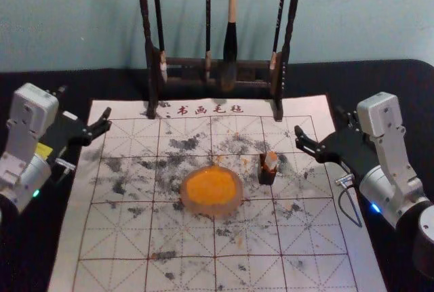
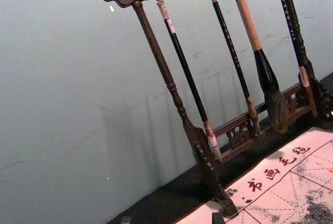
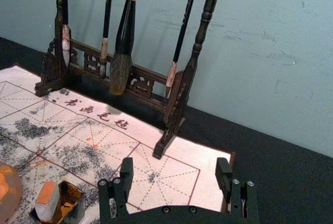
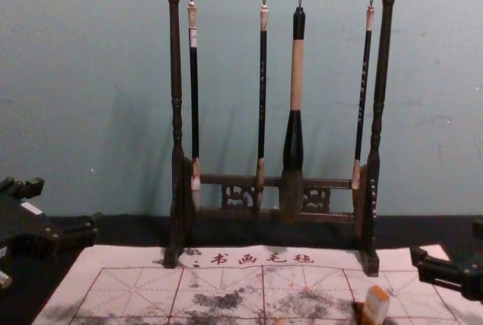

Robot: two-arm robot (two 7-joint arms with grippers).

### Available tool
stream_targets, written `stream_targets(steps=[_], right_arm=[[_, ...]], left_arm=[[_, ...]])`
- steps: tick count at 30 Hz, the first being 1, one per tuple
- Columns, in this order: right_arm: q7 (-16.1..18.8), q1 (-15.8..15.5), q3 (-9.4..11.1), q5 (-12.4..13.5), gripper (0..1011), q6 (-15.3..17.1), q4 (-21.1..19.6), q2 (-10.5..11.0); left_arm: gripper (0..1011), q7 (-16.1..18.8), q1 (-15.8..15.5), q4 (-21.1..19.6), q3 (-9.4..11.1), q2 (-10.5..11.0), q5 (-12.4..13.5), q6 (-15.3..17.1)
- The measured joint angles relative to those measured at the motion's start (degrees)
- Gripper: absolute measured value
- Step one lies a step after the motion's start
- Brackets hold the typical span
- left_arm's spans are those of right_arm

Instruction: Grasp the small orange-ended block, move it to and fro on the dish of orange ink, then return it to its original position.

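In the head view my left gripper (image 1: 85,106) is open over the mat's left edge, and my right gripper (image 1: 319,122) is open near the right edge. Left wrist view: my left gripper (image 2: 171,219), tips wide apart. Right wrist view: my right gripper (image 3: 175,169), nothing between its fingers. The small orange-ended block (image 1: 271,160) leans, orange end up, in a little dark open box (image 1: 266,177), to the left of my right gripper; the block (image 3: 47,204) and box (image 3: 71,201) are beside the dish. The round dish of orange ink (image 1: 211,209) lies mid-mat.
A dark wooden brush rack (image 1: 183,63) with several hanging brushes, one of them thick (image 4: 293,151), stands at the mat's back edge before a pale wall. The white gridded mat (image 1: 115,238), stained with ink, lies on a black tabletop (image 1: 380,75).
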Motion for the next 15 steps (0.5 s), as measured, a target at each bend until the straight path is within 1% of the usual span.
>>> stream_targets(steps=[15], right_arm=[[0.06,0.07,-0.06,0.13,1002,-0.06,-0.21,0.07]], left_arm=[[1001,0.0,0.0,0.0,0.0,0.0,0.0,0.0]])
